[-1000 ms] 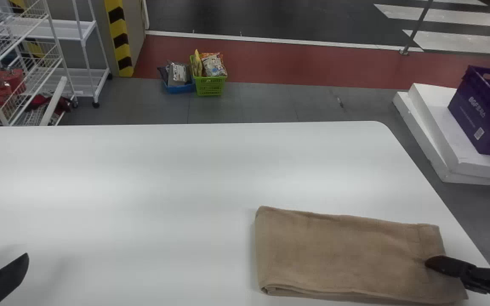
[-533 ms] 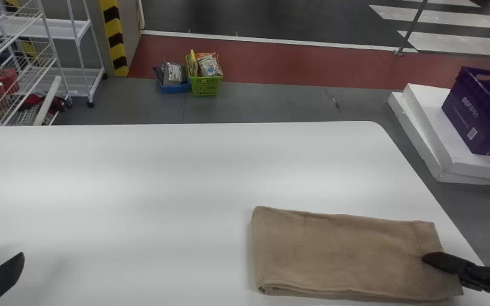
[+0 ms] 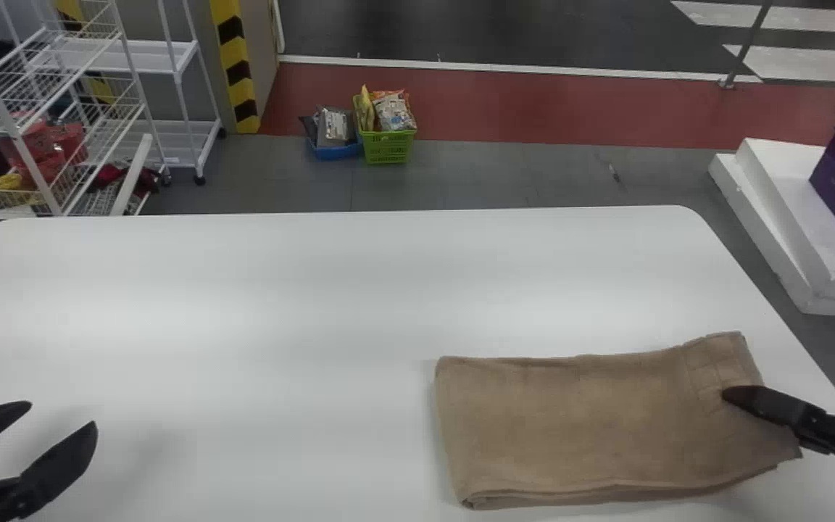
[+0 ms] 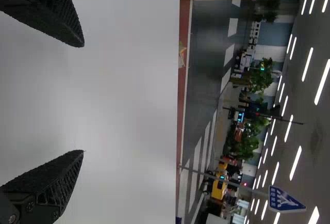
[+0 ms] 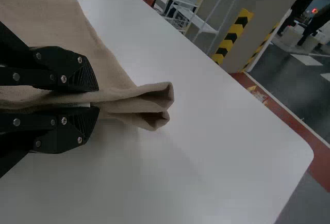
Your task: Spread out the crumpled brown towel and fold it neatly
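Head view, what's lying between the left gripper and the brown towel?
In the head view, just bare white tabletop lies between the left gripper and the brown towel.

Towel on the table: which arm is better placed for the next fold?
Right, I'd say. The right gripper is already shut on the right end of the towel. The left gripper hangs open well to the towel's left, with a stretch of table between them.
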{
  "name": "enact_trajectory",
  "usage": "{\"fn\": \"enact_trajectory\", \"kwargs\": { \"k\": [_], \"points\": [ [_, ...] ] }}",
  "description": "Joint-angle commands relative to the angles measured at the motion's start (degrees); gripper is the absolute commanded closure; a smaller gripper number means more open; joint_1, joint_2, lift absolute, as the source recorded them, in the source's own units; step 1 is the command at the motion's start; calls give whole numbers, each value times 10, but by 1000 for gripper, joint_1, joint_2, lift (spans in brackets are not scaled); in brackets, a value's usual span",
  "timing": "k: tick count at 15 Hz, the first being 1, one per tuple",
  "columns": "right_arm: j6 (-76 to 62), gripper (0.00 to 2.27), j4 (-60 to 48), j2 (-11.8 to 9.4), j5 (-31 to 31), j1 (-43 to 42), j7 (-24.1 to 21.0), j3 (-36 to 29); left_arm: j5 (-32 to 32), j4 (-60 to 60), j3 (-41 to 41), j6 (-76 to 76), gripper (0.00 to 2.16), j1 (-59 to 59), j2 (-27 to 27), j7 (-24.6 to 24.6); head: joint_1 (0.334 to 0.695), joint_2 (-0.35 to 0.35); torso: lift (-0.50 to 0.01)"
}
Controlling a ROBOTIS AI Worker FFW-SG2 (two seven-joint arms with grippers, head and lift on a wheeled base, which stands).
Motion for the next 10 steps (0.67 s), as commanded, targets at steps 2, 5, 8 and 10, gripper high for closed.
{"fn": "enact_trajectory", "kwargs": {
  "k": [2, 5, 8, 10],
  "points": [
    [1, 964, -39, 19, -3, -1, -1, 35, 1, 1, 4, 0, 73, 0, -1, -2, 695, -20, -128],
    [1, 964, -89, 33, -3, 10, -1, 72, 4, 1, 7, 0, 73, 1, -1, -4, 695, 34, -128],
    [1, 964, -130, 38, -2, 26, -1, 108, 4, 1, 7, 0, 73, 1, -1, -4, 695, 87, -128],
    [1, 964, -147, 39, 4, 41, -1, 140, 4, 2, 7, 0, 73, 1, -1, -4, 695, 111, -128]
  ]
}}
